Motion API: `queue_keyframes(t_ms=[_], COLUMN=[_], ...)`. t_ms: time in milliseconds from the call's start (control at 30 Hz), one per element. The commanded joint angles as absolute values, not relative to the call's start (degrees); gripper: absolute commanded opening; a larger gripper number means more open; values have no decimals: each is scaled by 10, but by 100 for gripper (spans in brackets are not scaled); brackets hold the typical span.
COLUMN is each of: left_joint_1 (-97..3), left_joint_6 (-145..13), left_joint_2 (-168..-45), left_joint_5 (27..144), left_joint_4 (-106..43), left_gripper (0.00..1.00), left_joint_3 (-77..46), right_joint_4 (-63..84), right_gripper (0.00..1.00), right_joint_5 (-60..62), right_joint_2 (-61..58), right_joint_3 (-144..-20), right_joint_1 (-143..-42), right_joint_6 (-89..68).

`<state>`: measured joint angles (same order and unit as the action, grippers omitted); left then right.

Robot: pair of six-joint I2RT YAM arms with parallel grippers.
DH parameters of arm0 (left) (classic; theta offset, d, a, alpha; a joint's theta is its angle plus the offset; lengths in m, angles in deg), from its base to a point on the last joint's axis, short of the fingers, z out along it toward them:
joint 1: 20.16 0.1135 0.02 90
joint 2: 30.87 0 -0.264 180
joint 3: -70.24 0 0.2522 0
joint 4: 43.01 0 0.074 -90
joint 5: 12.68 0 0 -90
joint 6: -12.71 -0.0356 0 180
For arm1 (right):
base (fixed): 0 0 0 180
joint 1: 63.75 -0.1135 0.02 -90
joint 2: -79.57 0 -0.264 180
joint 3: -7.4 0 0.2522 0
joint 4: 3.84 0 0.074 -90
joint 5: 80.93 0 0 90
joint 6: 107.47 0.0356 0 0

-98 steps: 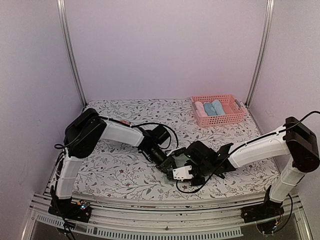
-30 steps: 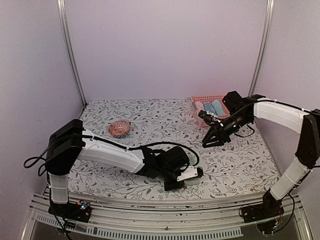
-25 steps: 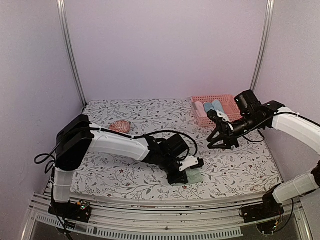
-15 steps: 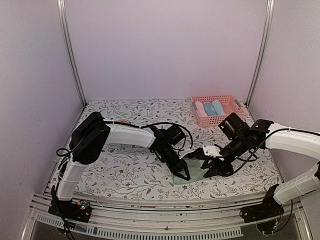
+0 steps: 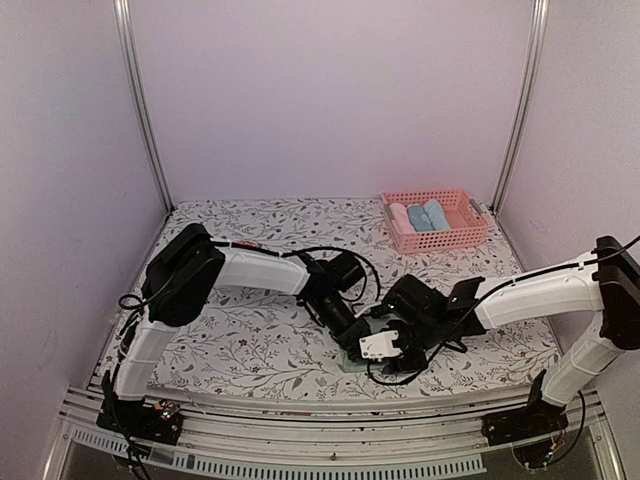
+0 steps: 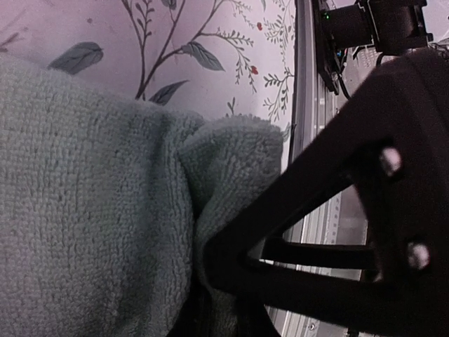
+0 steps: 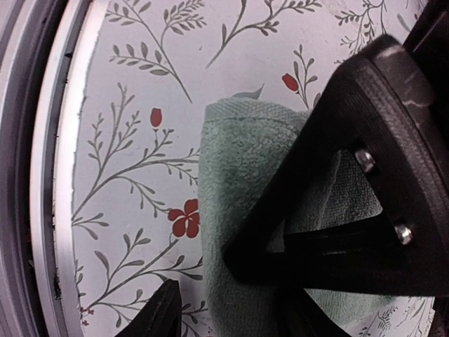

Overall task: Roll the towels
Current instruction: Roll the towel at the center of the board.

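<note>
Bordering rail (image 5: 330, 425): metal, along the table's near side, with both arm bases standing at it.
Writing: nothing is sharp enough to read.
Table (image 5: 240, 345): covered in a pale cloth printed with leaves and small red flowers.
Green towel (image 5: 350, 363): terry cloth. It lies on the table near the front edge, about mid-width. In the top view it is mostly hidden under the two grippers. In the left wrist view one corner is doubled over.
Left arm (image 5: 255, 270): the elbow is raised at the left. The white forearm stretches low to the right and toward the near edge, with the wrist tipped down at the towel.
Left gripper (image 5: 356, 342): the fingers are together on a bunched fold of the green towel, and the cloth puckers toward the tips.
Right arm (image 5: 540, 290): the elbow sits high at the right edge. The forearm reaches long and low to the left, and the wrist ends at the towel, just beside the left gripper.
Right gripper (image 7: 200, 281): the fingers are apart, astride the towel's border. The upper finger lies over the cloth. The lower one is just off the border, above the printed table.
Basket (image 5: 447, 241): pink plastic lattice, at the far right of the table, well apart from both grippers.
Rolled towels (image 5: 420, 217): three side by side inside the basket, one pale and two blue.
</note>
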<state>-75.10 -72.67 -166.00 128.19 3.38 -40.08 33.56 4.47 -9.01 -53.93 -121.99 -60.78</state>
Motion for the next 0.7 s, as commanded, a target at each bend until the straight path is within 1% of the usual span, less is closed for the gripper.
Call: queue_keyframes(t_ms=[0,33,67,133,200,267,333,433,567,600,633,667], left_joint_1=[-747,-746,-744,-741,-739,-737,-731,-725,-733,-743,-764,-798], left_joint_6=[-721,-721,-722,-729,-736,-734,-715,-690,-661,-657,-672,-698], left_joint_2=[-1689,-1687,-1684,-1675,-1649,-1600,-1535,-1434,-1286,-1251,-1203,-1159], left_joint_5=[1247,1245,1243,1239,1218,1185,1130,1074,997,964,917,873], left_joint_4=[85,85,85,85,75,38,-20,-93,-228,-264,-311,-371], left_gripper=[0,0,1,7,15,24,30,34,37,43,45,51], left_joint_3=[-373,-372,-371,-367,-351,-312,-255,-165,-15,25,73,124], right_joint_4=[285,283,284,293,309,340,378,447,553,586,627,664], right_gripper=[46,42,37,23,14,10,9,8,7,6,6,6], right_joint_5=[108,108,104,93,70,17,-38,-123,-259,-294,-324,-351], right_joint_2=[-141,-149,-154,-160,-156,-152,-159,-193,-277,-307,-340,-373], right_joint_3=[-538,-534,-531,-528,-527,-533,-547,-586,-672,-700,-730,-760], right_joint_1=[-1228,-1228,-1229,-1229,-1228,-1227,-1221,-1196,-1135,-1115,-1089,-1075], right_joint_6=[-590,-591,-592,-595,-596,-599,-597,-591,-593,-598,-610,-620])
